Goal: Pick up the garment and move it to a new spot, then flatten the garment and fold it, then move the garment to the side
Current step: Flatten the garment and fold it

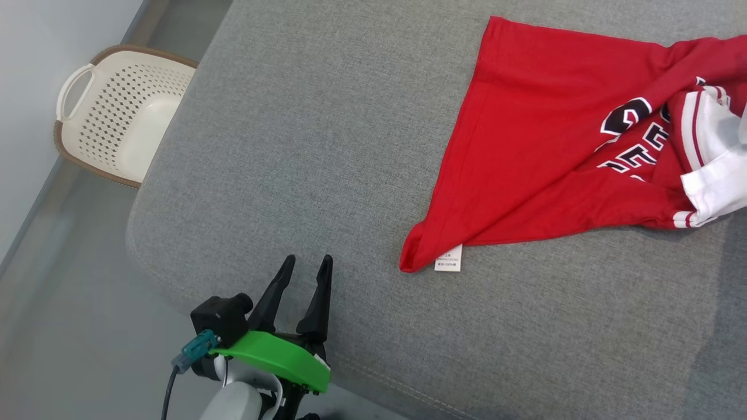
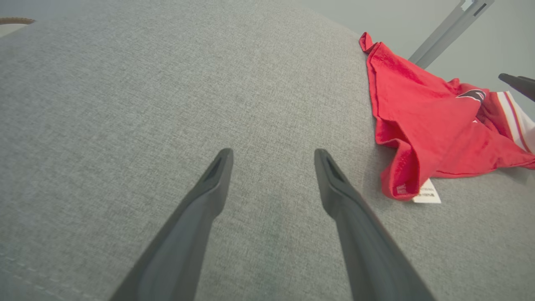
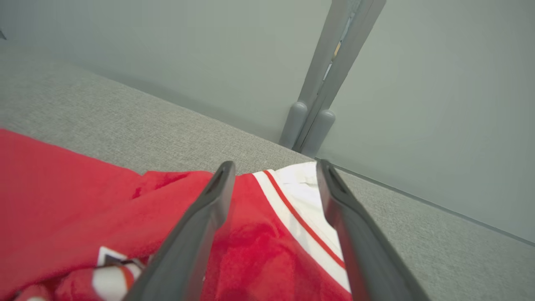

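Lying on one cushion (image 1: 327, 146), one garment (image 1: 543, 134); left tool (image 1: 309, 259) and right tool (image 3: 276, 164) spread.

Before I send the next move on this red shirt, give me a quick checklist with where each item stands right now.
1. Left gripper open and empty: ok.
2. Right gripper open, over the garment's white-striped part: ok.
3. Garment lying flat: not ok, it is bunched and folded over itself at the right.
4. Whole garment on the grey cushion: ok, the right wrist view shows its right side on it too.
5. Left gripper clear of the corner with the care label: ok, apart.
6. Basket out of the way: ok, down beside the cushion.
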{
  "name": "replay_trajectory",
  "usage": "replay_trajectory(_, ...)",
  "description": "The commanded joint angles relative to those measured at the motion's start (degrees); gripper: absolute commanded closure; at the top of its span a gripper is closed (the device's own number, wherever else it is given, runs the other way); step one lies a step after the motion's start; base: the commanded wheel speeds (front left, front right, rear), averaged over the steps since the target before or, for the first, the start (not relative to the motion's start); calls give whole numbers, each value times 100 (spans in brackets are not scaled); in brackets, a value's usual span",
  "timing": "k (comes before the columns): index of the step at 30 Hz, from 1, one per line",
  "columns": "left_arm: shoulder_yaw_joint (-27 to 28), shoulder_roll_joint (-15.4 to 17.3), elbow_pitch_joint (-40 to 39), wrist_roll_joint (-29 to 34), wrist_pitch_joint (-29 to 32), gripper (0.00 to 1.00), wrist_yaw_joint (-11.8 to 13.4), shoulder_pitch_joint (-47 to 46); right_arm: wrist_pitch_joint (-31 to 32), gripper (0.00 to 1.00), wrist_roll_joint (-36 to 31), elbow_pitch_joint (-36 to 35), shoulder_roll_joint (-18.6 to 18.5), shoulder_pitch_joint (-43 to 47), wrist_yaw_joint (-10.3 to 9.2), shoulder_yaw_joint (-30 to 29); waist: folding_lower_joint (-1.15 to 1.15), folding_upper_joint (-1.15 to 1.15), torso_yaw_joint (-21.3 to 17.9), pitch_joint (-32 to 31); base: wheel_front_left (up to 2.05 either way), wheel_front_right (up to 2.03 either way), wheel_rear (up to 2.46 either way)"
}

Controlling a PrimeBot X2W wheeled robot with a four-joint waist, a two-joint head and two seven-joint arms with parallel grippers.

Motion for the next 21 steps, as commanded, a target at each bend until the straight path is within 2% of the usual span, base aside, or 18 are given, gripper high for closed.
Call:
replay_trajectory(1, 68, 6, -5, 2, -15, 0, -16, 28, -173, 0, 115, 36, 71, 167, -11, -84, -1, 0, -209, -149, 0, 0, 0)
replay_trajectory(8, 310, 7, 67, 152, -15, 0, -16, 36, -622, 0, 639, -237, 624, 607, -11, 2, -1, 0, -831, -547, 0, 0, 0)
replay_trajectory(13, 433, 10, 157, 215, -15, 0, -16, 83, -682, 0, 1182, -798, 993, 1159, -10, 287, -1, 0, -1196, -889, 0, 0, 0)
replay_trajectory(18, 504, 10, 206, 200, -15, 0, -16, 200, -684, 0, 1700, -1675, 1269, 1958, -10, 685, -1, 0, -1407, -1195, 0, 0, 0)
replay_trajectory(21, 479, 10, 215, 233, -15, 0, -16, 246, -684, 0, 1934, -1914, 1394, 2282, -10, 905, -1, 0, -1461, -1298, 0, 0, 0)
